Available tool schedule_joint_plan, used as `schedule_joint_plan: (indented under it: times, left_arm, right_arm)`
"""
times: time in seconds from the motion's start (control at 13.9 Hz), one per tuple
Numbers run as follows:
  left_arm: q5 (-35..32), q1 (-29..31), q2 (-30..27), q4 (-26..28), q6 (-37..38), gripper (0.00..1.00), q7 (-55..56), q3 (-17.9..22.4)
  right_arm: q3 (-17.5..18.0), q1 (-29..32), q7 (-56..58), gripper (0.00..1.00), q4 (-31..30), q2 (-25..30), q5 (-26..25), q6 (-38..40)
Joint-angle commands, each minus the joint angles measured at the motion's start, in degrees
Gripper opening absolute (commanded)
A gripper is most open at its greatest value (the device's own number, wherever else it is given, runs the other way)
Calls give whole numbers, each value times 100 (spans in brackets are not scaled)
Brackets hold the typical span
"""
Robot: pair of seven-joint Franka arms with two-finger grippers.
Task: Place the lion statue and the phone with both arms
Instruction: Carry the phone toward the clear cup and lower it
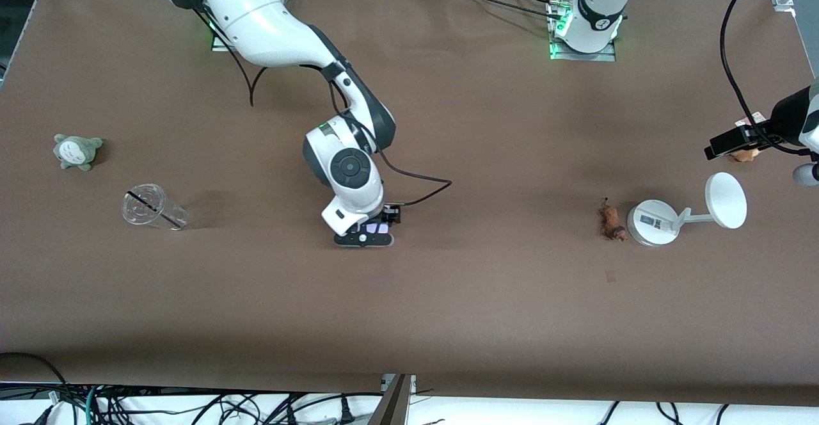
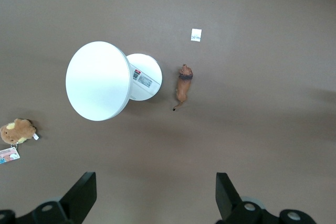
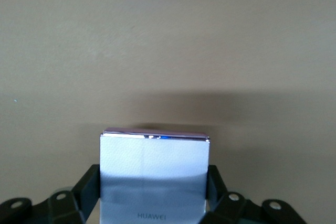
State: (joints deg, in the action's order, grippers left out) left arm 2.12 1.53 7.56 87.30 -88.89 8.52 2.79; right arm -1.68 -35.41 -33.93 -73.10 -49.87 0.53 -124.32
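The phone [image 3: 154, 166], a flat pale lavender-white slab with small print, sits between the fingers of my right gripper [image 3: 154, 192], which is shut on its two long edges. In the front view the right gripper [image 1: 374, 230] points down at mid-table with the phone [image 1: 381, 227] low at the cloth. The lion statue [image 1: 612, 220], small and orange-brown, lies on the table beside the white stand's base [image 1: 651, 222]. My left gripper [image 2: 155, 198] hangs high and open, holding nothing, with the lion statue [image 2: 183, 86] below and well clear of its fingers.
The white stand's disc [image 1: 725, 200] rises toward the left arm's end. A brown plush with a card tag [image 1: 745, 154] lies under the left hand. Toward the right arm's end are a grey-green plush [image 1: 77, 150] and a tipped clear cup [image 1: 152, 207].
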Motion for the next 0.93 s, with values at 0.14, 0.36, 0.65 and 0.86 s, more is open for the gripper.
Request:
schedule_joint_plan:
  times: [0.14, 0.36, 0.65, 0.86]
  left_arm:
    - [-97, 58, 9, -46, 30, 100, -131, -51]
    - [-97, 66, 9, -46, 30, 100, -131, -59]
    - [-97, 66, 9, -46, 30, 100, -131, -51]
    - [-97, 66, 9, -46, 30, 100, -131, -51]
  right_arm:
    - [45, 604, 992, 34, -1169, 1170, 97, 153]
    - [-200, 868, 1966, 34, -1872, 1768, 97, 294]
    - [-605, 1272, 3092, 34, -2647, 2437, 105, 198]
    - [-693, 1711, 3576, 35, -2832, 2543, 105, 171]
